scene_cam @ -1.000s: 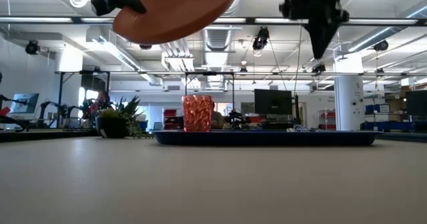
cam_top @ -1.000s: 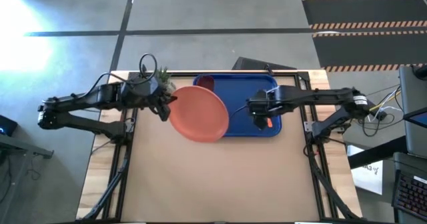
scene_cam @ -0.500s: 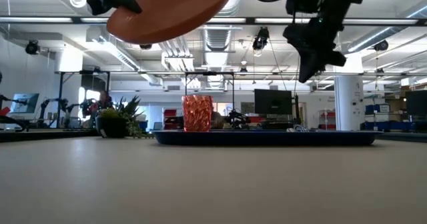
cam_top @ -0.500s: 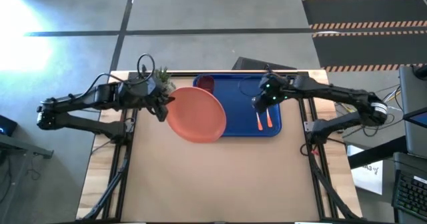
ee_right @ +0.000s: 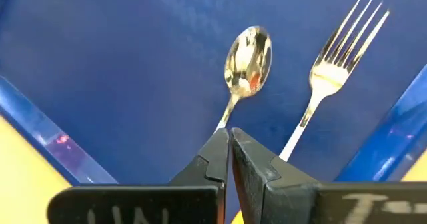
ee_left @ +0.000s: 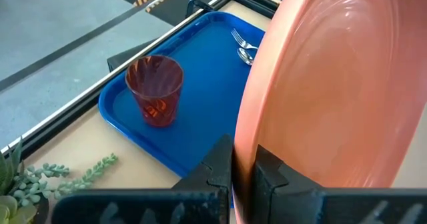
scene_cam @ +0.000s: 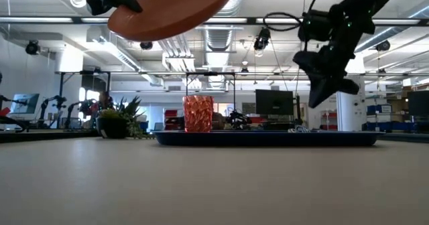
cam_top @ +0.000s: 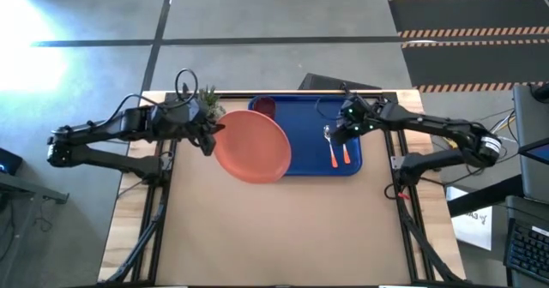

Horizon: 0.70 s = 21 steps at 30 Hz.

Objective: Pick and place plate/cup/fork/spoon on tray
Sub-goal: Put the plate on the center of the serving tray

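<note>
My left gripper (cam_top: 210,135) is shut on the salmon-orange plate (cam_top: 254,147), held high over the table and the left end of the blue tray (cam_top: 302,169). The dark-red cup (cam_top: 264,108) stands upright in the tray's far left corner. The spoon (cam_top: 329,147) and fork (cam_top: 345,149) lie side by side on the tray's right part, heads toward the far edge. My right gripper (cam_top: 346,129) is shut and empty, above the tray's far right part, near the two utensil heads (ee_right: 248,56). My left gripper pinches the plate's rim (ee_left: 244,139) between its two fingers, at the plate's left edge. The fingers (ee_left: 219,172) come about level from the table's left. The plate is lifted clear and tilted (scene_cam: 171,7), its far side reaching out over the tray.
A small green potted plant (cam_top: 208,99) stands on the table's far left, just beyond my left gripper; it also shows in the low view (scene_cam: 115,121). Bare tabletop (cam_top: 274,228) fills the near half.
My right gripper has drawn back from over the spoon and fork toward the table's far right and has tipped from pointing straight down to a slant. The spoon and fork now show uncovered on the tray. The plate has stayed lifted in my left gripper.
</note>
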Available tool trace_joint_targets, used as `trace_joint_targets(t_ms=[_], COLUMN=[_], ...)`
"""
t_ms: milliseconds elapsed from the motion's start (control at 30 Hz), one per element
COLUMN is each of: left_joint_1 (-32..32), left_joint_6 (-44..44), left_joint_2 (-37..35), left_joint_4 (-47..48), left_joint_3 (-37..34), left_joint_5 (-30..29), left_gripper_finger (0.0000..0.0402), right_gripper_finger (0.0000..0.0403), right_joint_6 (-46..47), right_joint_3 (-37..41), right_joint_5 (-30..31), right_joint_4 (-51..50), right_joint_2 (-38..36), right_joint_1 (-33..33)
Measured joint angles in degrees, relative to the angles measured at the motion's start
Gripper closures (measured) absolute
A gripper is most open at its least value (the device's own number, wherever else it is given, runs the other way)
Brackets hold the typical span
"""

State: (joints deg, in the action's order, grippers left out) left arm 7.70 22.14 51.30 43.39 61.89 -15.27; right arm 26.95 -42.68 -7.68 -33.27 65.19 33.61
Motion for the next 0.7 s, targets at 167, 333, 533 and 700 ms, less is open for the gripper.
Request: trace_joint_targets(t_ms=[167,333,533,700], left_joint_1=[0.0,0.0,0.0,0.0], left_joint_6=[0.1,0.2,0.2,0.2], left_joint_2=[0.0,0.0,0.0,0.0], left_joint_4=[-0.1,-0.1,0.0,0.0], left_joint_3=[0.0,0.0,0.0,0.0], left_joint_5=[0.0,0.0,0.0,0.0], left_gripper_finger=[0.0401,0.0401,0.0401,0.0401], right_gripper_finger=[0.0394,0.0394,0.0394,0.0394], right_joint_6=[-0.8,-2.2,-3.0,-4.1], right_joint_3=[1.1,1.1,1.1,1.1], right_joint_5=[-2.9,-3.0,-2.9,-2.9], right_joint_4=[1.5,2.9,5.3,5.8], right_joint_2=[4.3,8.3,10.7,11.9], right_joint_1=[0.4,0.5,2.3,3.9])
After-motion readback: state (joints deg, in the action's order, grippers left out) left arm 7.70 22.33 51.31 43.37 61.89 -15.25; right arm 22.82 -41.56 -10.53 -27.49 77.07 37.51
